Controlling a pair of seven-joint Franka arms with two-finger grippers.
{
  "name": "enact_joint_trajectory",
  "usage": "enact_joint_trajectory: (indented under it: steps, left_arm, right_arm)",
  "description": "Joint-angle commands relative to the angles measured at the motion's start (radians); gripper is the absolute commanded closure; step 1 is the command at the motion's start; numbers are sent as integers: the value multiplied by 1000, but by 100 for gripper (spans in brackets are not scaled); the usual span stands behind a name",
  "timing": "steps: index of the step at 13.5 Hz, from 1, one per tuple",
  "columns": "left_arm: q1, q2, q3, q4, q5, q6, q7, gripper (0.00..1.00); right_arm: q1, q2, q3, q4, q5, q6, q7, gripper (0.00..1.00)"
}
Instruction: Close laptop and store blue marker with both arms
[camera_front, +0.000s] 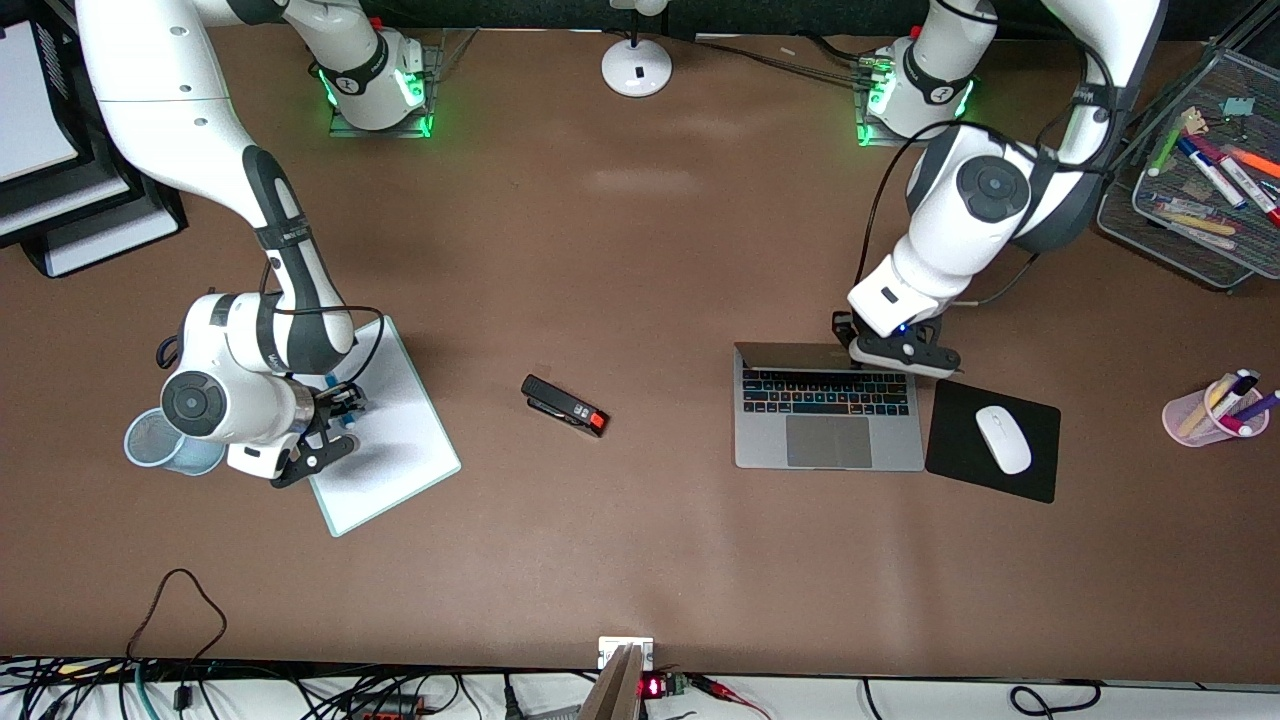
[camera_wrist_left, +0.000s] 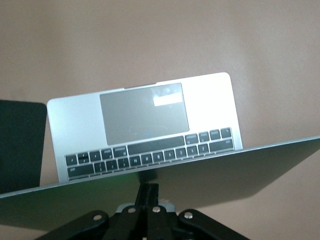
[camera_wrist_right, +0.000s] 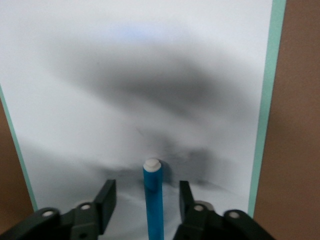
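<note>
The laptop (camera_front: 828, 440) stands open toward the left arm's end of the table, with its lid (camera_wrist_left: 200, 175) tilted over the keyboard (camera_wrist_left: 150, 155). My left gripper (camera_front: 870, 350) is shut and empty, its fingertips (camera_wrist_left: 148, 187) against the back of the lid near its top edge. The blue marker (camera_wrist_right: 153, 200), with its white end, lies on a white board with a teal edge (camera_front: 400, 450) toward the right arm's end. My right gripper (camera_front: 340, 405) is low over the board, open, one finger (camera_wrist_right: 107, 197) on each side of the marker without touching it. In the front view the gripper mostly hides the marker.
A black stapler with a red end (camera_front: 565, 405) lies mid-table. A white mouse (camera_front: 1003, 438) sits on a black pad (camera_front: 1040, 480) beside the laptop. A pink pen cup (camera_front: 1215, 410), a mesh tray of markers (camera_front: 1200, 200), a grey mesh cup (camera_front: 160, 440) and a lamp base (camera_front: 637, 67) stand around.
</note>
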Motion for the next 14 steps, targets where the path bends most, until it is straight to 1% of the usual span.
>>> enact_joint_trajectory:
  steps: [1, 6, 9, 11, 14]
  left_arm:
    - [7, 106, 4, 108, 54, 16, 4, 100]
    - [10, 244, 19, 196, 109, 85, 7, 100]
    - [7, 355, 19, 288, 163, 87, 5, 100]
    - [5, 393, 19, 318, 173, 87, 5, 100]
    - [4, 446, 22, 340, 175, 113, 5, 100]
  right_arm:
    - [-3, -2, 2, -8, 19, 11, -27, 45]
    - [-4, 12, 2, -8, 19, 14, -49, 47]
    - [-4, 15, 2, -8, 19, 18, -49, 55]
    - [-4, 17, 2, -8, 19, 18, -49, 62]
    - [-4, 23, 2, -7, 19, 23, -49, 62]
